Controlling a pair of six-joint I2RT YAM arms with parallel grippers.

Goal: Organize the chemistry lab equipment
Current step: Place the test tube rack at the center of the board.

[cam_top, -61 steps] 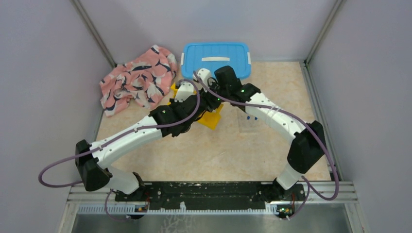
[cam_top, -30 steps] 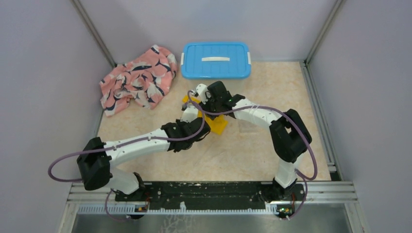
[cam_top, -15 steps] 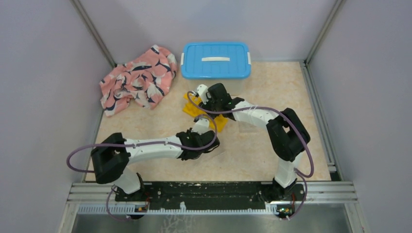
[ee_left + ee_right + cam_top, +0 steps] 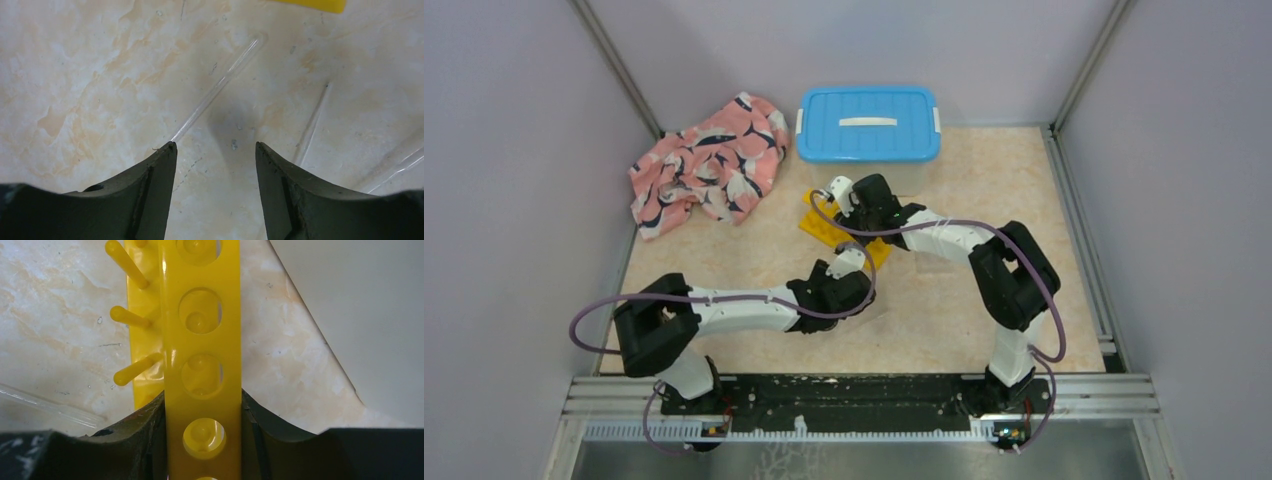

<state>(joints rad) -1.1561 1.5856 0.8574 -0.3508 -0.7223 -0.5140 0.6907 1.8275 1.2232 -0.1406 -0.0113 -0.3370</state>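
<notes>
The right gripper is clamping down on the yellow rack, both dark fingers pressing flat against the long edges of the holed strip. The rack is stretching straight away from the wrist camera, round holes lining up one after another, and stubby yellow pegs are jutting out on one side. Whether the rack is resting on the table or hanging just above it, the pictures are not telling. The white bin is filling the upper right corner of that view, close beside the rack. From above, the bin's blue lid is sitting at the back with the rack just in front of it, and the pink cloth is lying crumpled well off to the left.

Over to the left gripper: its jaws are standing wide apart with nothing between them, hovering over the marbled tabletop. A clear tube is lying flat, slanting from one fingertip toward the rack's yellow edge at the top of the view. A second tube is lying apart from it, and a third tube is showing at the frame's right edge. The first tube is the one lying near the rack's pegs, beside the right gripper
</notes>
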